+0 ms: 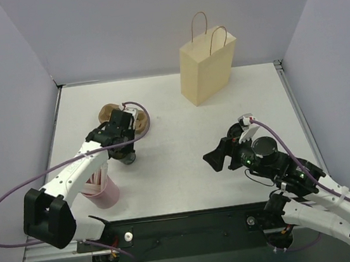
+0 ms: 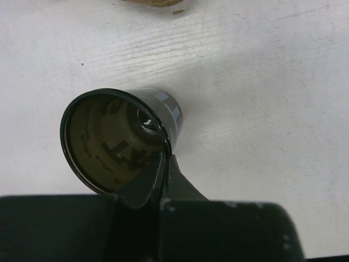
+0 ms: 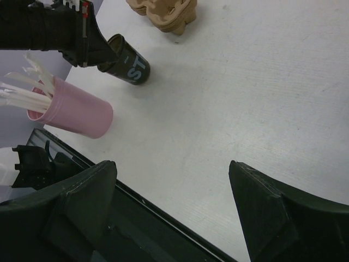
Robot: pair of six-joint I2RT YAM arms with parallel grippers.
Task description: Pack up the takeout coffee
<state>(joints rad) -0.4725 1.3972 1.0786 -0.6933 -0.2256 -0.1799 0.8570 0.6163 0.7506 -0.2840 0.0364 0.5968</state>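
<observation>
The takeout coffee cup (image 2: 163, 109) is small and black with pale letters. It stands on the white table, and its mouth shows a tan inside. My left gripper (image 2: 168, 155) is shut on the cup's rim, one finger inside the wall and one outside. From above, the cup (image 1: 127, 157) sits under the left gripper (image 1: 123, 145), in front of the brown tray. The right wrist view shows the cup (image 3: 130, 65) at the top left. My right gripper (image 3: 172, 166) hangs open over bare table near the front edge, and the overhead view places this gripper (image 1: 220, 157) right of centre.
A pink cup (image 1: 102, 191) with pale sticks stands just left of the coffee cup, and this pink cup (image 3: 73, 109) shows in the right wrist view too. The brown pulp tray (image 1: 136, 120) lies behind. A tan paper bag (image 1: 207, 66) with handles stands upright at the back.
</observation>
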